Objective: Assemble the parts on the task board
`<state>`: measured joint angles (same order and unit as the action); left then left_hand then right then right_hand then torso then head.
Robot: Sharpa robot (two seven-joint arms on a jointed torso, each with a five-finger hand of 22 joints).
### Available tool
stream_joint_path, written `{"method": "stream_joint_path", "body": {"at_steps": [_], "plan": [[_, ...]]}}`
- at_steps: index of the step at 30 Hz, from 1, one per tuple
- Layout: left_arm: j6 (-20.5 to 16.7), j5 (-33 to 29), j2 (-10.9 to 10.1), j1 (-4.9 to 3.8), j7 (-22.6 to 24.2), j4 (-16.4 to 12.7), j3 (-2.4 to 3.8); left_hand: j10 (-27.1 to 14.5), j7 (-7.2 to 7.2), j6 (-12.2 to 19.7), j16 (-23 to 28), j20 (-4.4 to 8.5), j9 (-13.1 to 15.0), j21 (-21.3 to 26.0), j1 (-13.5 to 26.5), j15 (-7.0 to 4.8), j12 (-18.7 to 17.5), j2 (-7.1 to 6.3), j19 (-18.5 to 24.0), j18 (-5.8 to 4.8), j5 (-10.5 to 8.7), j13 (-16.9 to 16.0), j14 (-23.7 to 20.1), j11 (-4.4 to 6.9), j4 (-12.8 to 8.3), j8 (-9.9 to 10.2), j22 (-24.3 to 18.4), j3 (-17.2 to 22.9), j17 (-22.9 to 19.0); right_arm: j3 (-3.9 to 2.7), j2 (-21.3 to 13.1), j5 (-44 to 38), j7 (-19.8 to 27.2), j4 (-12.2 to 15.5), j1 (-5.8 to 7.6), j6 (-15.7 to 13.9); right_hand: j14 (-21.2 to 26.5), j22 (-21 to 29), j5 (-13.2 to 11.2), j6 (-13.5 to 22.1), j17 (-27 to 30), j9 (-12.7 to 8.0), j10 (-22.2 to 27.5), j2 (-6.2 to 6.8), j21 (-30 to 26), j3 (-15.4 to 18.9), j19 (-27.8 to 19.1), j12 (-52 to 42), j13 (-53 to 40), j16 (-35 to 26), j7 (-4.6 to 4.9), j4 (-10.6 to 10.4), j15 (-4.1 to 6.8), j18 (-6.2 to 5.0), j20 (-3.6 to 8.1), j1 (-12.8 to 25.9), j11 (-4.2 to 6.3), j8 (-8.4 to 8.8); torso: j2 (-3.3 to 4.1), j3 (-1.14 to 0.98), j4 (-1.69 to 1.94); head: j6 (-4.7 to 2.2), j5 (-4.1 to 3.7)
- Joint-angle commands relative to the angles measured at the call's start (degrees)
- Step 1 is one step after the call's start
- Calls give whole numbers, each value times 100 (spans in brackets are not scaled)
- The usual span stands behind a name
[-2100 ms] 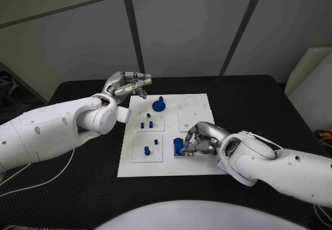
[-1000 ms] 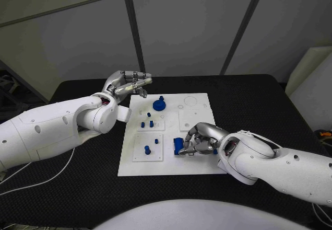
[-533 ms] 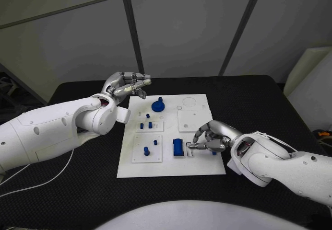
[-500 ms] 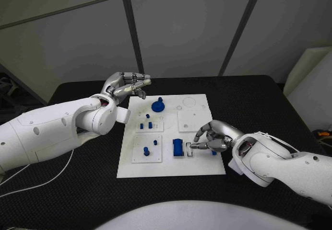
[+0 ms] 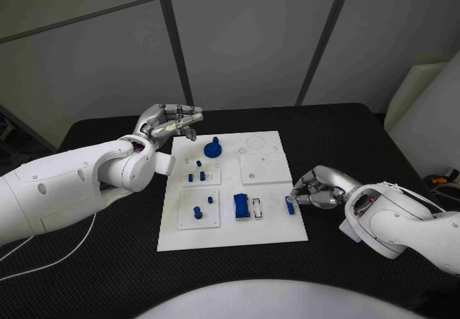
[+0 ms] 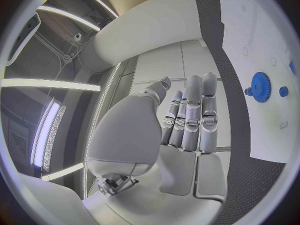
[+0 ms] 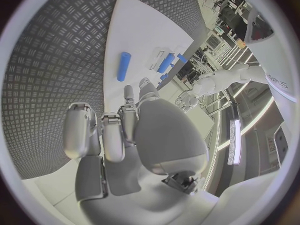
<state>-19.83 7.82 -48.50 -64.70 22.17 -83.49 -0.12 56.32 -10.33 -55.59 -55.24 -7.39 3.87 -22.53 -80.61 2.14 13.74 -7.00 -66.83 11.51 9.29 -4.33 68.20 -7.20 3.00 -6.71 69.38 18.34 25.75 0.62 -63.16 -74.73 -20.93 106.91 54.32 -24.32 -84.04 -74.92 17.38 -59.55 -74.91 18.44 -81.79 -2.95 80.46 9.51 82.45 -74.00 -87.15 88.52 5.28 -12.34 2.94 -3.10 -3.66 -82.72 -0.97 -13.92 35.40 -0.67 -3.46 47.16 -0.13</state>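
- Pulling my right hand [image 5: 321, 189] back off the task board [image 5: 233, 229] now; a moment ago it sat over the near-right panel, and it has come out past the board's right edge, over the black bench [image 5: 345, 133].
- Near that right edge lies a small blue peg [image 5: 290, 207], flat on the white, just clear of the fingers [image 7: 80, 135], which are curled in with nothing in them.
- Beside it, the blue block [image 5: 240, 206] stands at the white slot, nearer the board's middle.
- My left hand [image 5: 168, 121] still hangs above the far-left corner, fingers loosely bent and empty, next to the blue gear [image 5: 213, 148].
- My read: the peg is still where it lay, not yet picked up; it wants a pick-up.
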Motion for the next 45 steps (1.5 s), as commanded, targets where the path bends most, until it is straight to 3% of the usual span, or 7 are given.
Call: {"method": "stream_joint_path", "body": {"at_steps": [1,13,29,36,38,42,45], "plan": [[48,-7,-5,6,22,-1,2,-34,-14,28,-14,-36,-1,22,-43,9,39,21,10,-111,22,9,-36,11,-9,3,-5,-23,-7,0,-22,-739,-490,32,2,220,-533,-490,142,-99,-1224,-8,-47,114,29,35,49,-67,904,-1,-27,-48,13,30,23,60,42,44,2,-10,-13,10,-50],[63,-7,0,44,24,3,2,-34,-14,28,-14,-36,-1,22,-43,9,39,21,10,-111,22,9,-36,11,-9,3,-5,-23,-7,4,127,-1081,-878,-60,-8,607,-527,-476,156,-185,-1199,30,-44,308,9,217,38,-34,915,-15,-37,-225,23,27,39,320,48,83,-2,-2,12,35,-87],[66,-7,-13,57,23,-6,2,-34,-14,28,-14,-36,-1,22,-43,9,39,21,10,-111,22,9,-36,11,-9,3,-5,-23,-7,7,415,-1424,-1062,-195,-199,819,-526,-470,137,-225,-1196,65,-65,347,1,244,34,-75,879,-18,-52,-250,28,25,42,338,57,65,0,6,3,48,-96],[70,-7,-18,59,23,-8,2,-34,-14,28,-14,-36,-1,22,-43,9,39,21,10,-111,22,9,-36,11,-9,3,-5,-23,-7,7,539,-1953,-1258,-223,-270,1088,-527,-469,107,-240,-1199,125,-59,358,-4,169,32,-74,870,-17,-78,-105,53,24,61,80,85,47,-2,9,6,49,-97],[72,-7,-20,59,23,-10,2,-34,-14,28,-14,-36,-1,22,-43,9,39,21,10,-111,22,9,-36,11,-9,3,-5,-23,-7,7,575,-2192,-1348,-227,-287,1244,-528,-473,57,-243,-1203,146,-56,356,-4,122,34,-74,864,-15,-83,-21,59,25,68,-53,91,43,-2,8,3,48,-94],[72,-7,-25,59,22,-13,2,-34,-14,28,-14,-36,-1,22,-43,9,39,21,10,-111,22,9,-36,11,-9,3,-5,-23,-7,8,621,-2494,-1482,-228,-301,1472,-530,-487,-358,-249,-1216,184,-58,319,5,-16,43,-83,848,-9,-87,103,66,30,80,-255,96,43,-1,7,5,51,-90],[70,-7,-29,59,21,-15,3,-34,-14,28,-14,-36,-1,22,-43,9,39,21,10,-111,22,9,-36,11,-9,3,-5,-23,-7,9,649,-2662,-1565,-219,-308,1568,-531,-488,-393,-260,-1221,200,-59,305,4,-95,43,-87,841,-7,-95,157,70,30,82,-341,102,41,-1,7,2,50,-86]]}}
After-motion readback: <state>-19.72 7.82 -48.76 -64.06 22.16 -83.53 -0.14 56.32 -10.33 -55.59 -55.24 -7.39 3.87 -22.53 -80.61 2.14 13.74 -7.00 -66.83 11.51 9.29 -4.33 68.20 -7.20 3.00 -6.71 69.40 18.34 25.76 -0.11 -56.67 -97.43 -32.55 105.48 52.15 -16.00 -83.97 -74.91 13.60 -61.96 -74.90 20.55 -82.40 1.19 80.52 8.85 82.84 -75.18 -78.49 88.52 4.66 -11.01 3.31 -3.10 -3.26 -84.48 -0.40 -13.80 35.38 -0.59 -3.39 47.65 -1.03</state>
